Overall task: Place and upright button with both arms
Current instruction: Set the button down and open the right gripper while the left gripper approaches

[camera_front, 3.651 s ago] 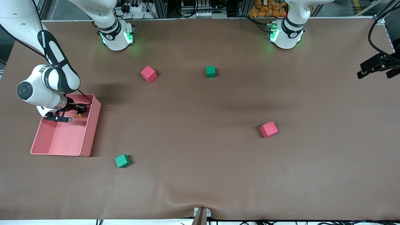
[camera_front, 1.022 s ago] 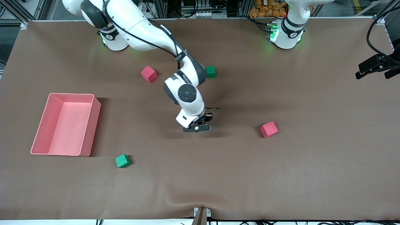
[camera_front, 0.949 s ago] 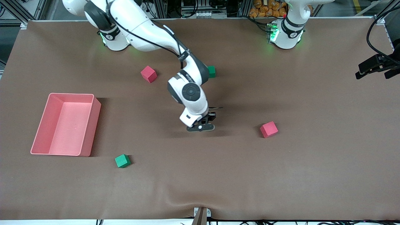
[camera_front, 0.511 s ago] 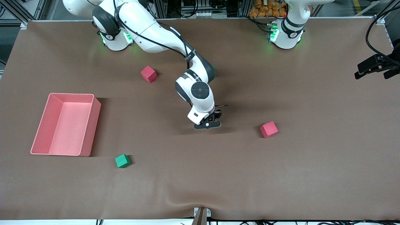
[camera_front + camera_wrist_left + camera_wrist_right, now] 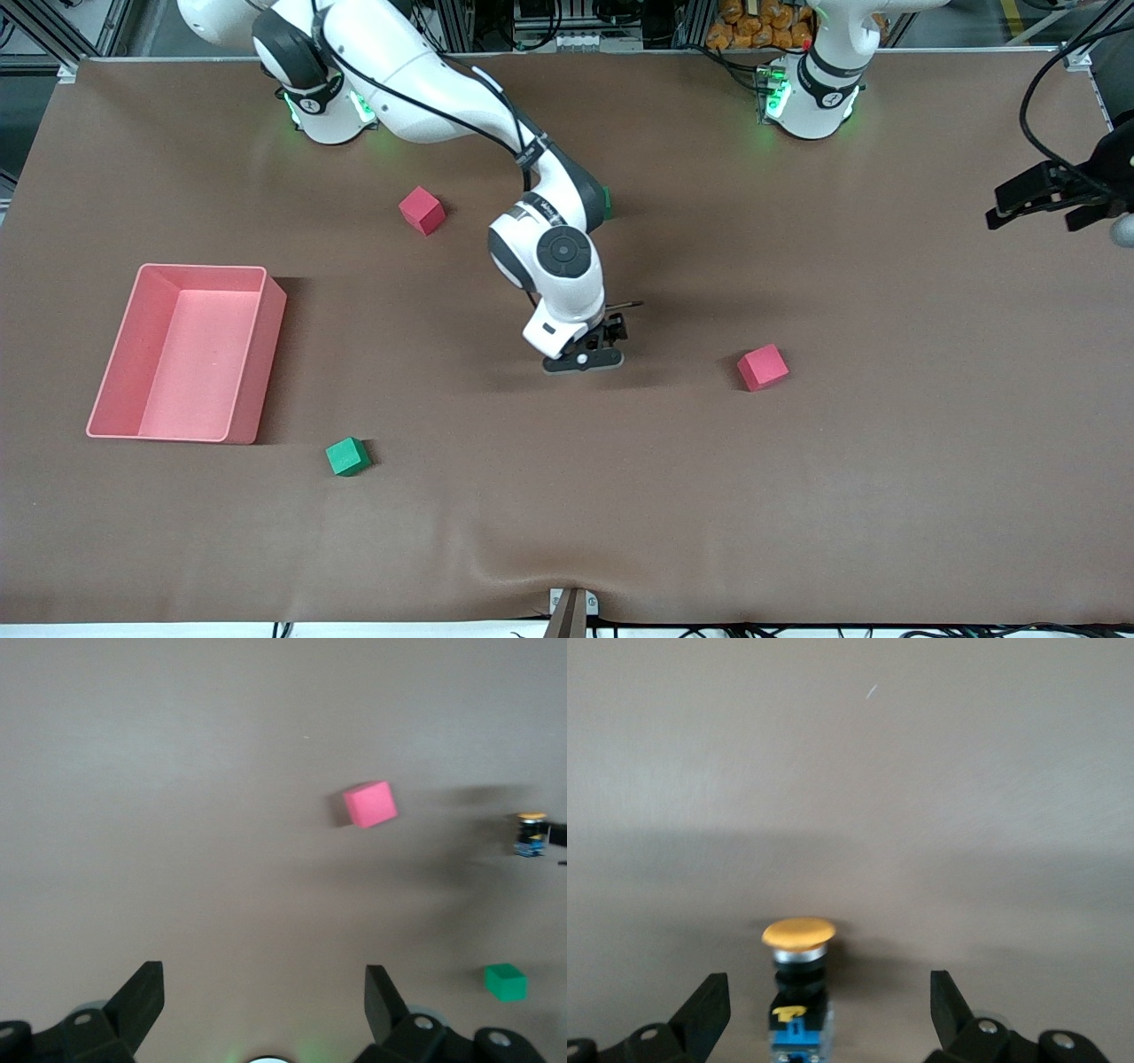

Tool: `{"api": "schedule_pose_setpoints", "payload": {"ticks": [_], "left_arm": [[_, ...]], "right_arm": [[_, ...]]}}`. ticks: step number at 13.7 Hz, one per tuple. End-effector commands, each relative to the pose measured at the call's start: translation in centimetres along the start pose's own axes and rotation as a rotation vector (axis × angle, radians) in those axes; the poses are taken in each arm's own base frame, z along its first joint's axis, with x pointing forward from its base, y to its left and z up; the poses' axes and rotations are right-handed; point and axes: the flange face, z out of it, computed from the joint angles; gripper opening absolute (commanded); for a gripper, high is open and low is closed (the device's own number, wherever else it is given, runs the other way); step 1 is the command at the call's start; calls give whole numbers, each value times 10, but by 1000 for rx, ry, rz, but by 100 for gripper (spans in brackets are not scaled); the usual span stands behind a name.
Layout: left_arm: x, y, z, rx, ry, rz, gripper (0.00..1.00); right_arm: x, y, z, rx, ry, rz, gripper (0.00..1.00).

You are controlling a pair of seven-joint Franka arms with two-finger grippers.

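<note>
Right wrist view shows the right gripper [image 5: 824, 1010] with its fingers [image 5: 709, 1005] spread apart and clamped on nothing. The button [image 5: 799, 988] sits between them, touching neither, orange cap and black-and-blue body in view; it lies on its side on the table [image 5: 921, 771].

In the front view the right gripper [image 5: 585, 354] is low over the table centre, and the button is hidden under it. The left wrist view confirms a small orange-capped button [image 5: 531, 834] lying on its side on the mat, beside the dark tip of the right gripper.

The left gripper [image 5: 1050, 190] hangs over the table's edge at about 3 o'clock from centre, fingers [image 5: 142, 1001] apart and empty. This arm is moving in over the table.

Step in hand, as judged: release of the button at the placement spot. The next move calls for a straight lift of the right gripper, clear of the cap, so the button is not pushed. As it lies on its side, the left arm must come in to steady or right it.

Surface: a brown mat covers the table. A pink bin [image 5: 190, 354] lies at 9 o'clock from the right gripper. One red cube [image 5: 762, 367] lies at 3 o'clock, another red cube [image 5: 421, 210] at 10 o'clock, a green cube [image 5: 347, 456] at 8 o'clock. A second green cube [image 5: 607, 202] shows partly past the right arm's wrist. Framing and cables line the table's edge at 12 o'clock.
</note>
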Motion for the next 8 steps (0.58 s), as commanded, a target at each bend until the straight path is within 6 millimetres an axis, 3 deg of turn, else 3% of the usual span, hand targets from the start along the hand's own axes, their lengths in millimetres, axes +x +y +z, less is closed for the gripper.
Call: {"api": "schedule_pose_setpoints", "payload": {"ticks": [1,3,4,6,8], "left_arm": [[11,16,13,-43,-29,0,100],[19,44,34,-31,-67,-44,100],[23,65,47,-21,-91,-41,100],[31,100,70,-2,-122,-42,100],[42,119,90,5,-144,-61,100]], "right_arm": [[34,48,-58,-11,-18,49,100],[45,80,-91,-38,-56,51,100],[51,105,-101,-53,-76,83,100],[49,143,-118,-63,-96,107,100],[48,185,-137,-64,-107,83,100]]}}
